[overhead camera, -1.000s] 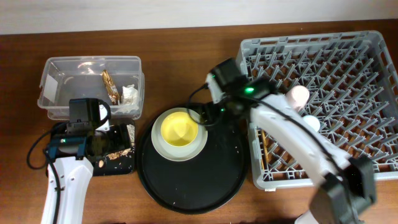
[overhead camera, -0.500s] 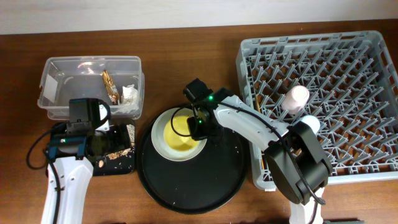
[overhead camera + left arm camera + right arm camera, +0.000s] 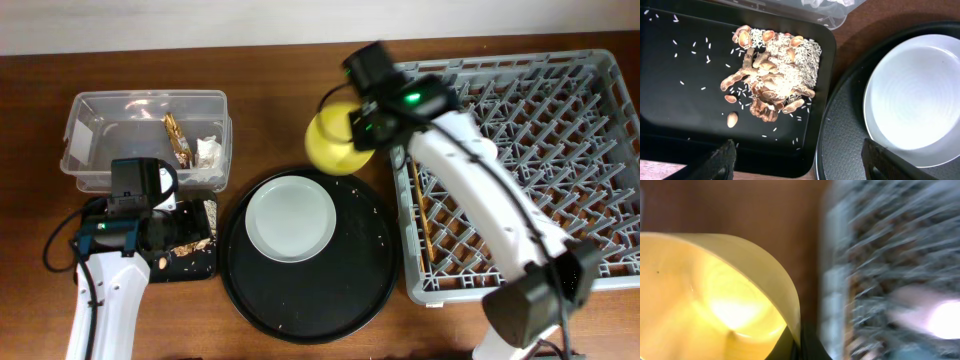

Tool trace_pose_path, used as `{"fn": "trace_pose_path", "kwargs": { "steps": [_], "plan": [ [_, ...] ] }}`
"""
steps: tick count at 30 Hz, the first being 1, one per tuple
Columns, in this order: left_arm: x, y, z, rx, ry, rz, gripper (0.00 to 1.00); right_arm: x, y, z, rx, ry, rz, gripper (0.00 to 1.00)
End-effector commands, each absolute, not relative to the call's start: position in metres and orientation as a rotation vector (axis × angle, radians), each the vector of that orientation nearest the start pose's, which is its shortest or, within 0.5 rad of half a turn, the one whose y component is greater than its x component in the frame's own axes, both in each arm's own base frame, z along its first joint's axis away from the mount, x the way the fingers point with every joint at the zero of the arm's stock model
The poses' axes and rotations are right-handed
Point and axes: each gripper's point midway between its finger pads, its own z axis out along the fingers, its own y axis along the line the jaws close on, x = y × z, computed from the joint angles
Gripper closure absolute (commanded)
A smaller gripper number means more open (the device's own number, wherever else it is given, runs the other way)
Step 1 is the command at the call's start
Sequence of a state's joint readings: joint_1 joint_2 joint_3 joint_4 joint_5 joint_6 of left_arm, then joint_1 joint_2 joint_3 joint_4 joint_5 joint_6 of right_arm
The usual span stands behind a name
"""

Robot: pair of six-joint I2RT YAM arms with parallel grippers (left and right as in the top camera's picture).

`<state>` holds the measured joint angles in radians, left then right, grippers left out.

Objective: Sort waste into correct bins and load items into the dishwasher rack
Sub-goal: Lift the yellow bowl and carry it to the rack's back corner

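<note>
yellow bowl [image 3: 330, 145] hangs just left of the dishwasher rack [image 3: 398, 80], right gripper [image 3: 352, 125] pinching its rim — a thin edge hold, so it may slip or clip the rack wall. the left wrist view shows the left gripper [image 3: 797, 162] spread wide over food scraps [image 3: 772, 82].

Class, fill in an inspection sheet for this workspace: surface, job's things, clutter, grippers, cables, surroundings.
Surface: brown wooden table.
Job's things: yellow bowl held left of the dishwasher rack; plate on the round black tray; chopsticks in the rack; wrapper and tissue in the clear box; food scraps in the shallow black tray.
Clutter: rice grains scattered in that tray.
Grippers: right gripper shut on the bowl's rim; left gripper open above the shallow tray.
Cables: black cable looping beside the left arm.
Surroundings: pale wall behind the table.
</note>
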<state>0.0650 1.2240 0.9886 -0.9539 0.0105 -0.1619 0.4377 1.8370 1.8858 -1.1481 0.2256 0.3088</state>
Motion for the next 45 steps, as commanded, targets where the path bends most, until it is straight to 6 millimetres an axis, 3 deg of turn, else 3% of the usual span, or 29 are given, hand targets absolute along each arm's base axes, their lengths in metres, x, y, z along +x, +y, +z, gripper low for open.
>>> {"fn": "trace_pose_path", "kwargs": {
  "steps": [1,4,7,9,10,11,13,18,21,28,35,39,45],
  "plan": [
    [0.275,0.017,0.135,-0.327,2.741,-0.047,0.21,0.453,0.055,0.271,0.102,2.366,-0.537,0.96],
    [0.275,0.017,0.135,-0.327,2.741,-0.046,0.21,0.471,-0.017,0.299,0.27,2.204,-0.787,0.96],
    [0.275,0.017,0.135,-0.327,2.741,-0.047,0.21,0.48,-0.067,0.308,0.36,2.146,-0.864,0.96],
    [0.275,0.017,0.135,-0.327,2.741,-0.047,0.21,0.481,-0.097,0.301,0.399,2.141,-0.98,0.96],
    [0.275,0.017,0.135,-0.327,2.741,-0.047,0.21,0.481,-0.119,0.284,0.441,2.155,-1.099,0.96],
    [0.275,0.017,0.135,-0.327,2.741,-0.047,0.21,0.487,-0.125,0.26,0.427,2.201,-1.142,0.96],
    [0.275,0.017,0.135,-0.327,2.741,-0.047,0.21,0.492,-0.127,0.236,0.409,2.232,-1.203,0.96],
    [0.275,0.017,0.135,-0.327,2.741,-0.047,0.21,0.491,-0.129,0.199,0.404,2.297,-1.272,0.96],
    [0.275,0.017,0.135,-0.327,2.741,-0.047,0.21,0.489,-0.128,0.186,0.383,2.334,-1.287,0.96],
    [0.276,0.017,0.135,-0.326,2.737,-0.048,0.21,0.489,-0.109,0.181,0.352,2.349,-1.261,0.96],
    [0.276,0.017,0.135,-0.326,2.738,-0.048,0.21,0.476,-0.113,0.182,0.483,2.306,-1.28,0.96],
    [0.276,0.017,0.135,-0.326,2.738,-0.048,0.21,0.472,-0.115,0.203,0.522,2.164,-1.409,0.96],
    [0.276,0.017,0.135,-0.326,2.738,-0.048,0.21,0.475,-0.105,0.193,0.504,2.211,-1.344,0.96]
  ]
}}
